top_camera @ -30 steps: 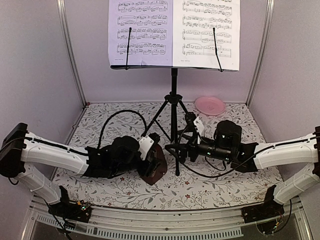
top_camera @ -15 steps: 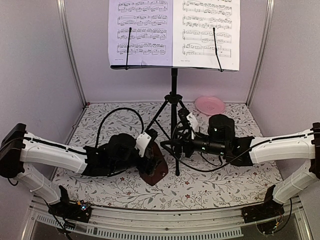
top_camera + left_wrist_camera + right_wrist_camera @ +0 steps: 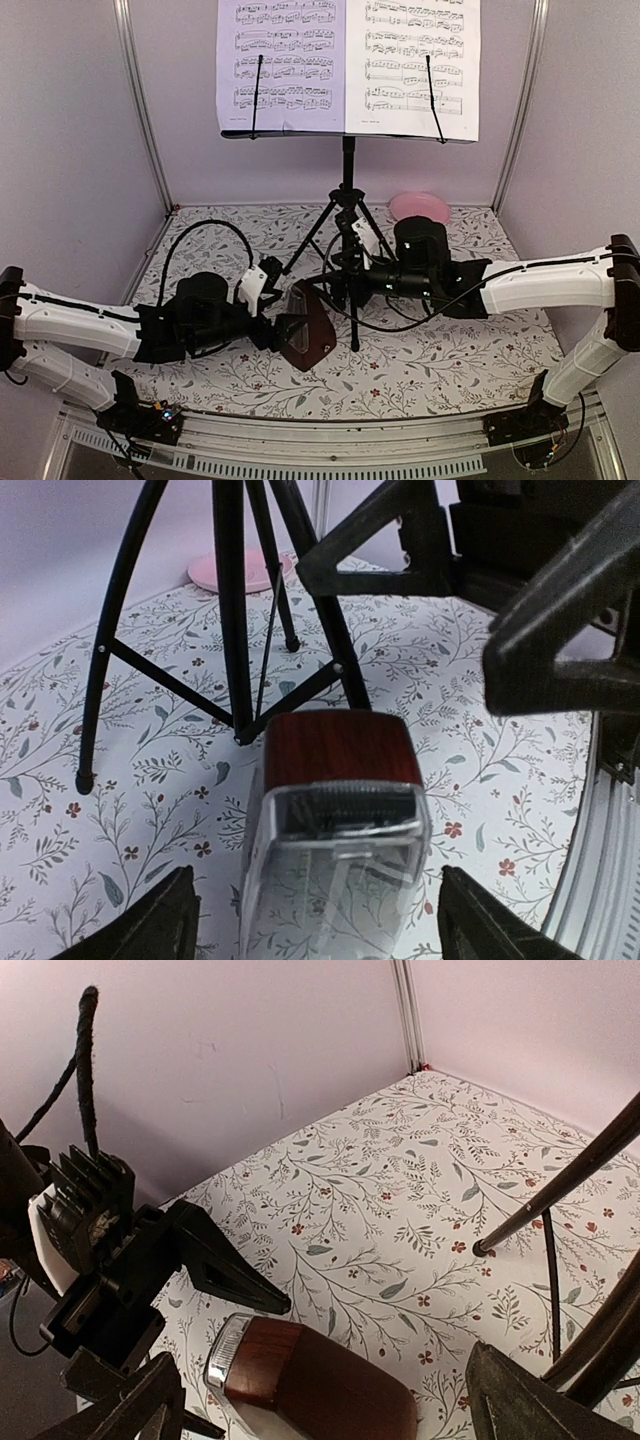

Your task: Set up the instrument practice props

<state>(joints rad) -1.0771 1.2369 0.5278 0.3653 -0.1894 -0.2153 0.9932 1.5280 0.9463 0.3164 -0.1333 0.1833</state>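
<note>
The black music stand (image 3: 347, 215) stands at the back on its tripod legs, with two white sheet-music pages (image 3: 281, 65) (image 3: 421, 62) on its desk. The dark red-brown metronome (image 3: 306, 338) rests on the floral mat in front of the pole. It also shows in the left wrist view (image 3: 338, 780) and the right wrist view (image 3: 330, 1395). My left gripper (image 3: 276, 322) is open just left of the metronome, its fingers (image 3: 150, 925) apart and short of it. My right gripper (image 3: 332, 288) is open above the metronome, beside the tripod legs (image 3: 560, 1200).
A pink round plate (image 3: 420, 210) lies at the back right by the wall. The stand's legs (image 3: 230, 610) spread over the middle of the mat. Purple walls close in the left, back and right. Black cables loop from both wrists.
My left gripper has let go of the metronome and drawn back to the left. My right arm has reached further left, over the metronome.
</note>
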